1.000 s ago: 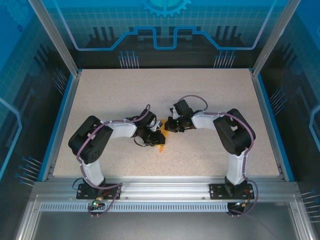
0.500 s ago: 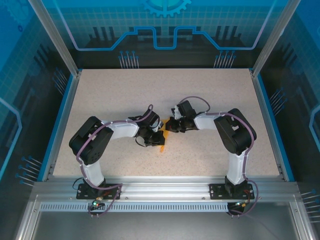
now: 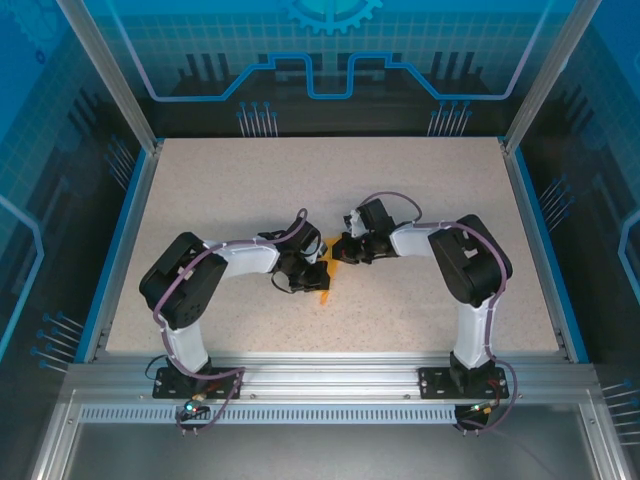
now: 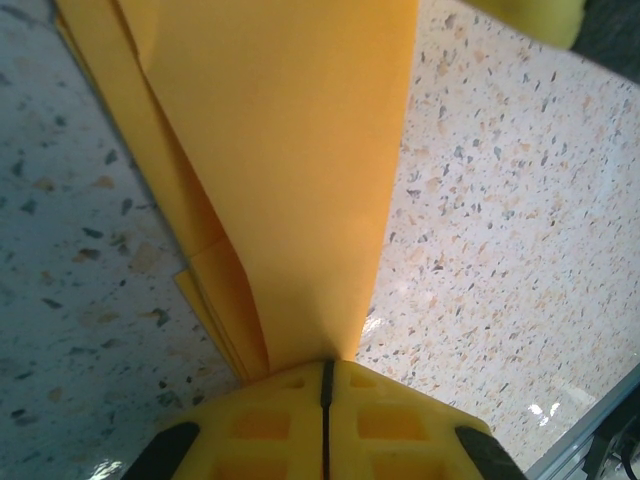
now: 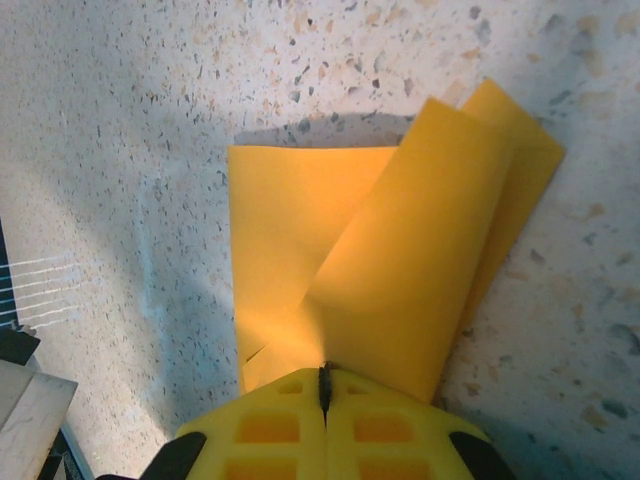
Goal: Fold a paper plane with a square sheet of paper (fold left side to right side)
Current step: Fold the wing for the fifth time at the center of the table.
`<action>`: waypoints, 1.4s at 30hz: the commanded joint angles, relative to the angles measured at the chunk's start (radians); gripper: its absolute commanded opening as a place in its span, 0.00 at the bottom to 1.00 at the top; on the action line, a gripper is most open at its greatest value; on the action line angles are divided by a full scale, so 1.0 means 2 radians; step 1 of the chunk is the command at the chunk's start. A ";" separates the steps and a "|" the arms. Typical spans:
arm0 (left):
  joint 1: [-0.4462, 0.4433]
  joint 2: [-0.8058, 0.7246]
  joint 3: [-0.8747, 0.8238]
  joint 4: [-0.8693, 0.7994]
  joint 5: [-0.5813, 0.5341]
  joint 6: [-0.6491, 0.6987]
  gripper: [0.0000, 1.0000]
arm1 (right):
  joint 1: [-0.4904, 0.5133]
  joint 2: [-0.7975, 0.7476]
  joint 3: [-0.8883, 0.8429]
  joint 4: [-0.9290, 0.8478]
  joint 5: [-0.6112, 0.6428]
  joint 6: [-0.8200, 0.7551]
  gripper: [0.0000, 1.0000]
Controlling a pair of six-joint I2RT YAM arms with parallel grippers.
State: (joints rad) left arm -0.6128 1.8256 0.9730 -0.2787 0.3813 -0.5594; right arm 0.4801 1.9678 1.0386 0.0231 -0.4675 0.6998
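Left wrist view: left gripper (image 4: 325, 372) pads pressed together, pinching a raised flap of the folded orange paper sheet (image 4: 290, 150), with layered edges stacked beside it. Right wrist view: right gripper (image 5: 325, 378) likewise clamped on a flap lying diagonally across the flat layer. Top view: the sheet sits mid-table (image 3: 420, 180) between both wrists, mostly covered, its visible length running near to far, with bare surface all round.

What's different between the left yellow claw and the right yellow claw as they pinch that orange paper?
The left arm's yellow two-finger claw pinches a flap of the thin orange folded paper with stacked layers along its left side; the right arm's yellow two-finger claw pinches a slanted flap lying over a flat layer. From above, the left claw sits nearer the arm bases, the right claw farther. Both are shut on the paper.
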 commanded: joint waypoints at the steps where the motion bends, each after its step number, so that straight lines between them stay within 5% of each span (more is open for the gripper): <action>1: -0.010 0.038 -0.022 -0.083 -0.042 0.001 0.08 | -0.025 0.023 0.016 0.003 0.035 -0.018 0.00; 42: -0.012 0.039 -0.013 -0.084 -0.038 0.002 0.07 | -0.086 0.072 0.134 -0.039 0.017 -0.045 0.00</action>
State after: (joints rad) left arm -0.6136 1.8328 0.9878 -0.2993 0.3813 -0.5591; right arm 0.3447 2.1166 1.2793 -0.0643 -0.4870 0.6376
